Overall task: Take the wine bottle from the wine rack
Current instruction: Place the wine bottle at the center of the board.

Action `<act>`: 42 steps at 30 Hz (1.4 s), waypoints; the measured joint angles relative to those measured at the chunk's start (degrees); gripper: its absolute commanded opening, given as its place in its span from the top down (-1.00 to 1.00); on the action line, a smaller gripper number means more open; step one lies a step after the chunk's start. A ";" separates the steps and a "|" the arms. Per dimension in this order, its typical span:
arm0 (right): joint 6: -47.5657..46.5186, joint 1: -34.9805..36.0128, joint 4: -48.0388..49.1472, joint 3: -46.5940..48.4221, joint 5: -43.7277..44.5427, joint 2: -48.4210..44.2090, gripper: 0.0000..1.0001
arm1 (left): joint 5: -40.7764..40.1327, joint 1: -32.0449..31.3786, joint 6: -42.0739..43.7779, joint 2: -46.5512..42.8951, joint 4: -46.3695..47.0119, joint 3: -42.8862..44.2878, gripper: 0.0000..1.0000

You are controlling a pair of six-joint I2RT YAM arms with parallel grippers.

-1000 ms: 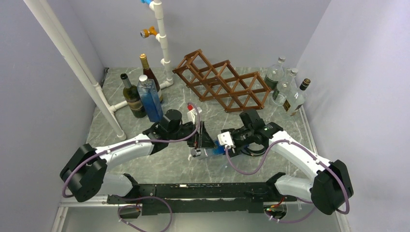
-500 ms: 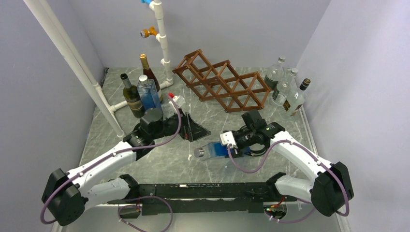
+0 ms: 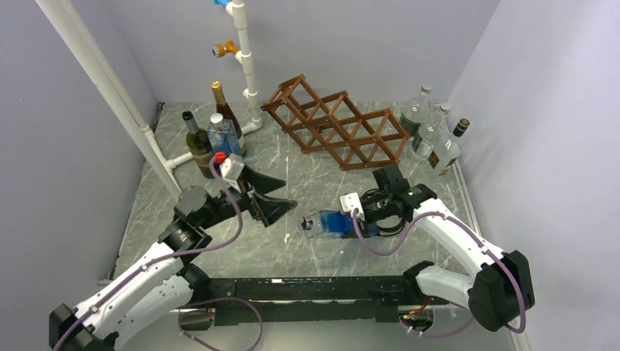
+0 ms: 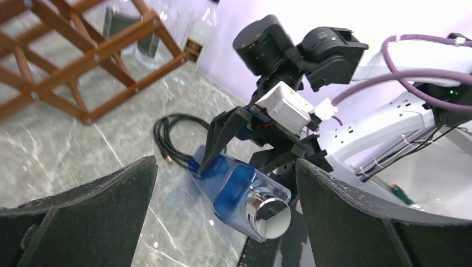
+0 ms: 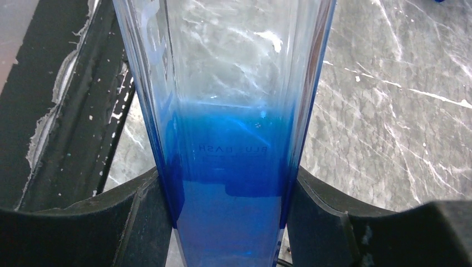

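Right gripper [image 3: 349,221] clamped on blue-tinted bottle [image 3: 325,222]; long axis tilted, cap facing the left gripper [image 3: 289,194], which stands spread wide, near.

The wine rack [image 3: 336,130] stands at the back middle of the table [image 3: 241,248]. Before it is the wine bottle [image 3: 325,223], tilted between the right gripper's [image 3: 349,221] fingers — the left gripper [image 3: 289,194] hangs to its left, apart. Three standing bottles [image 3: 212,142] are left of the rack, three more bottles [image 3: 433,135] right.

Wooden wine rack [image 3: 335,128], glossy clear-blue bottle [image 3: 330,222], marble-look table [image 3: 292,248]
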 measured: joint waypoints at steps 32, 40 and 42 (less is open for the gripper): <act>15.13 -13.53 5.99 0.04 -21.09 0.00 1.00 | 4.02 -6.05 17.31 0.76 25.03 -14.78 -0.99; 15.80 -13.94 6.60 0.04 -21.86 0.00 1.00 | 1.84 -11.56 23.69 10.80 28.17 -12.44 -0.99; 15.82 -13.97 6.64 0.04 -21.86 0.00 1.00 | 1.77 -12.15 24.28 13.84 29.77 -11.17 -0.99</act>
